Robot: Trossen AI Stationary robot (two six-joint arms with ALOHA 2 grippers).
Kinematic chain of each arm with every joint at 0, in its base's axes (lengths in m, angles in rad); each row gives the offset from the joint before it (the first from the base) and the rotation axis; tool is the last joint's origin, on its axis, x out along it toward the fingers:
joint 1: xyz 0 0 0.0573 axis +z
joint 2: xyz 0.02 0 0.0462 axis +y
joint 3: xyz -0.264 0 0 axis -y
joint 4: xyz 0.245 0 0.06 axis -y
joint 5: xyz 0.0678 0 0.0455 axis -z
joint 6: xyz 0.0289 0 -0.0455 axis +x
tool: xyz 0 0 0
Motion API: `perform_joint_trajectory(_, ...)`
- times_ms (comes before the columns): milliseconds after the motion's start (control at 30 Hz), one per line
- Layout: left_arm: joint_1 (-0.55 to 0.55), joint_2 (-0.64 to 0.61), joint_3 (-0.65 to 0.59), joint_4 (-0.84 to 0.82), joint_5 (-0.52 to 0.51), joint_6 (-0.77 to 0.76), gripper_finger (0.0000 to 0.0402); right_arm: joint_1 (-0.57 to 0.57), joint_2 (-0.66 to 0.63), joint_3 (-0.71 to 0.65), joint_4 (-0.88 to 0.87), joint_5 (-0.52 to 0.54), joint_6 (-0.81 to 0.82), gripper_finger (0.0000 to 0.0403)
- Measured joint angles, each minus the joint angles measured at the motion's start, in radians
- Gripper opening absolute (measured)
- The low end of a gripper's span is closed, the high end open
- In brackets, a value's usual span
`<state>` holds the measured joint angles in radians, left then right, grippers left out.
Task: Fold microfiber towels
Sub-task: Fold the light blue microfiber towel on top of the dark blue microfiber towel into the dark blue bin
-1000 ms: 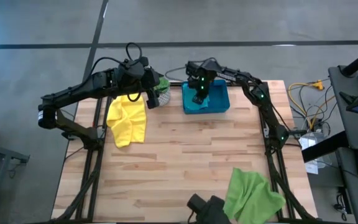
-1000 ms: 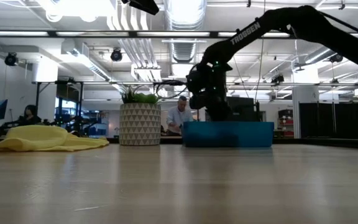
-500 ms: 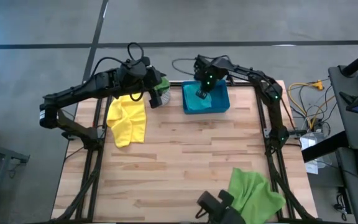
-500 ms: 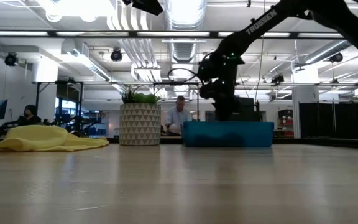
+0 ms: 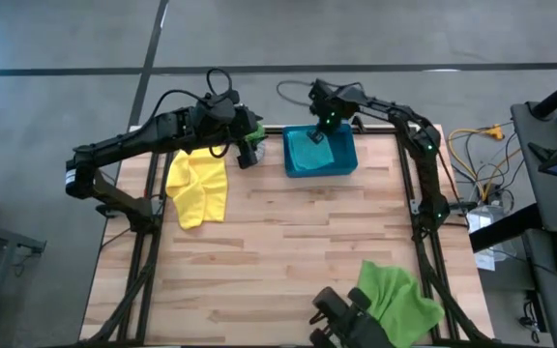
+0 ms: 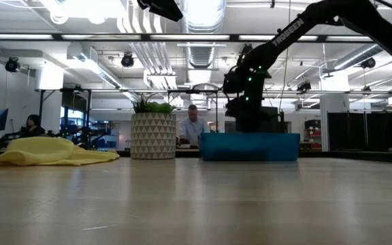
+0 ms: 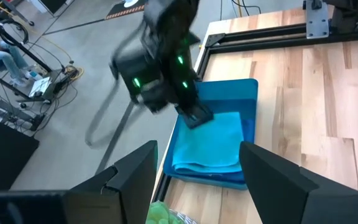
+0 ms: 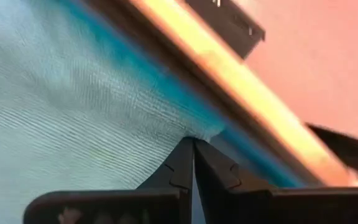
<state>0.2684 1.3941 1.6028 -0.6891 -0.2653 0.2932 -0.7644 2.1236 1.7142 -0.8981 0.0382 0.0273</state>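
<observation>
A teal-blue tray (image 5: 351, 169) stands at the table's far edge with a folded blue towel (image 7: 210, 143) lying flat inside it. My right gripper (image 7: 197, 117) is shut and points steeply down at the towel's far right corner, beside the tray wall. The tray's front wall (image 6: 250, 146) hides its fingertips in the low view. A crumpled yellow towel (image 5: 198, 184) lies at the far left. A light green towel (image 5: 395, 300) lies at the near right corner. My left gripper (image 7: 197, 186) is open, high above the far edge beside the tray, holding nothing. My right gripper's shut fingertips (image 8: 188, 149) come down from above onto the blue towel's edge (image 8: 166, 124), right beside the tray's wall. The cloth puckers up toward the tips. I cannot tell whether any cloth lies between them. The towel rests flat in the tray.
A potted plant (image 6: 153, 135) stands at the far edge between the yellow towel and the tray, under my left gripper. A dark device (image 5: 346, 324) sits at the near edge beside the green towel. A person (image 6: 194, 129) is in the room beyond. Bare wood spans the table's middle (image 5: 298, 242).
My right gripper has moved from the tray's middle toward the table's far edge, staying shut, and has tipped to point more steeply down while rolling at the wrist. The blue towel stays in the tray.
</observation>
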Motion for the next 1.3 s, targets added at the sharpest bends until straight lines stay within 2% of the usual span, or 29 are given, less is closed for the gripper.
perform_joint_trajectory(167,0.000,0.000,0.000,0.000,0.000,0.000,0.0215,0.056,-0.020,-0.001,0.030,-0.130,-0.001,0.0009)
perform_joint_trajectory(400,0.000,0.000,0.000,0.002,0.000,0.001,0.0215,0.165,0.031,0.000,0.084,-0.134,0.014,0.0009)
perform_joint_trajectory(700,0.000,0.000,0.000,0.033,0.000,0.001,0.0215,0.215,0.136,0.081,0.066,-0.180,0.046,0.0008)
perform_joint_trajectory(833,0.000,0.000,0.000,0.030,0.000,0.001,0.0215,0.216,0.136,0.142,0.095,-0.246,0.090,0.0008)
perform_joint_trajectory(967,0.000,0.000,0.000,0.026,0.000,0.001,0.0215,0.191,0.125,0.221,0.072,-0.237,0.090,0.0008)
perform_joint_trajectory(1100,0.000,0.000,0.000,0.026,0.000,0.000,0.0215,0.163,0.131,0.265,0.061,-0.169,0.081,0.0008)
perform_joint_trajectory(1300,0.000,0.000,0.000,0.026,0.000,0.000,0.0215,0.149,0.168,0.270,0.033,-0.157,0.064,0.0008)
